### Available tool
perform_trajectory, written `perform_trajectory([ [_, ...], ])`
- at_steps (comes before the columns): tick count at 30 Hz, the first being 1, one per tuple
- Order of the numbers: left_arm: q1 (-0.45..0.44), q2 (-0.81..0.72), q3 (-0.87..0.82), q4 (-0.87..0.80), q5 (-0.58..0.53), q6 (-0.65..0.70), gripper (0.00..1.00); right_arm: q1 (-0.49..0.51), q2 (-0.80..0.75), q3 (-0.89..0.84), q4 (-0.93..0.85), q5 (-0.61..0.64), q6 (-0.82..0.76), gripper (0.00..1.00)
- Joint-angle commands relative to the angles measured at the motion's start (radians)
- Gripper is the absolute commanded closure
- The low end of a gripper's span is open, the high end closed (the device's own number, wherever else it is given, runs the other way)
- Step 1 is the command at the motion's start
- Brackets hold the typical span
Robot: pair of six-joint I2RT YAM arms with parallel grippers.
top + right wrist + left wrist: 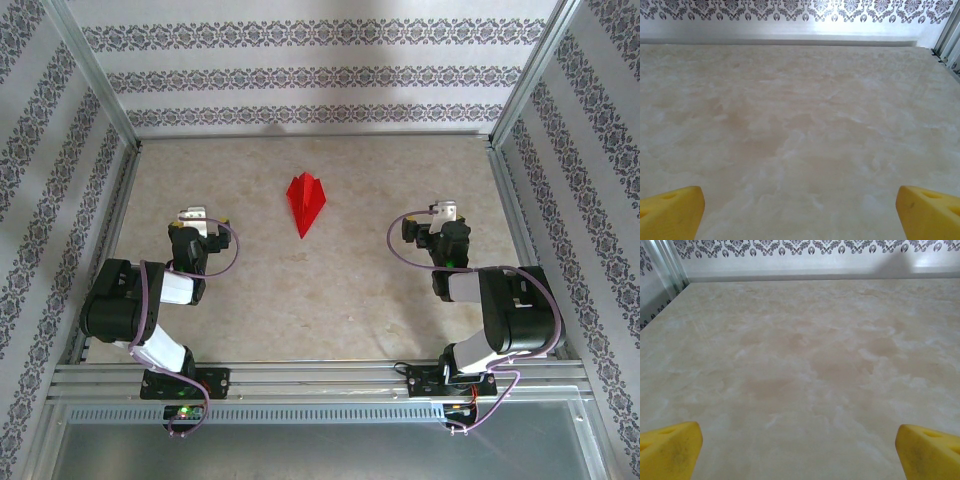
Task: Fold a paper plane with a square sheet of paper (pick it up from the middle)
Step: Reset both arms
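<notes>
**Folded plane lying free between two open grippers**

The paper plane (pixel 306 203), a bright red pointed dart with a centre crease, is lying flat on the marbled beige table (pixel 330 300). Its tip is pointing toward the arm bases. It is sitting to the right of the left gripper (pixel 200 222) and to the left of the right gripper (pixel 436 216), slightly ahead of both and well apart from each. Nothing is touching it.

Both grippers are hovering low over bare table with jaws spread wide and holding nothing. In each wrist view the yellow fingertips (pixel 670 449) (pixel 929 212) are showing at opposite lower corners. Patterned walls (pixel 300 75) are enclosing the table.
</notes>
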Motion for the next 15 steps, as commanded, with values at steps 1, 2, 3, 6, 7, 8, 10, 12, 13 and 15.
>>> perform_trajectory([
  [1, 0.012, -0.001, 0.017, -0.032, 0.030, 0.004, 0.01, -0.014, 0.007, 0.015, 0.012, 0.010, 0.010, 0.02],
  [2, 0.012, -0.005, 0.022, -0.048, 0.034, 0.001, 0.01, -0.014, 0.007, 0.015, 0.012, 0.011, 0.010, 0.02],
  [3, 0.012, -0.004, 0.021, -0.044, 0.035, 0.002, 0.01, -0.014, 0.008, 0.015, 0.012, 0.011, 0.010, 0.02],
  [6, 0.013, -0.003, 0.022, -0.045, 0.035, 0.002, 0.01, -0.014, 0.008, 0.015, 0.012, 0.010, 0.010, 0.02],
  [7, 0.012, -0.001, 0.021, -0.039, 0.035, 0.003, 0.01, -0.014, 0.007, 0.015, 0.012, 0.009, 0.010, 0.02],
  [8, 0.012, -0.001, 0.023, -0.043, 0.035, 0.004, 0.01, -0.014, 0.008, 0.015, 0.012, 0.010, 0.009, 0.02],
  [10, 0.012, 0.000, 0.025, -0.048, 0.035, 0.004, 0.01, -0.014, 0.007, 0.015, 0.012, 0.011, 0.010, 0.02],
  [12, 0.012, -0.001, 0.024, -0.049, 0.035, 0.002, 0.01, -0.014, 0.007, 0.015, 0.012, 0.010, 0.010, 0.02],
  [13, 0.013, -0.001, 0.022, -0.045, 0.036, 0.003, 0.01, -0.014, 0.007, 0.015, 0.012, 0.010, 0.010, 0.02],
  [15, 0.013, 0.000, 0.022, -0.044, 0.037, 0.002, 0.01, -0.014, 0.007, 0.015, 0.012, 0.011, 0.008, 0.02],
])
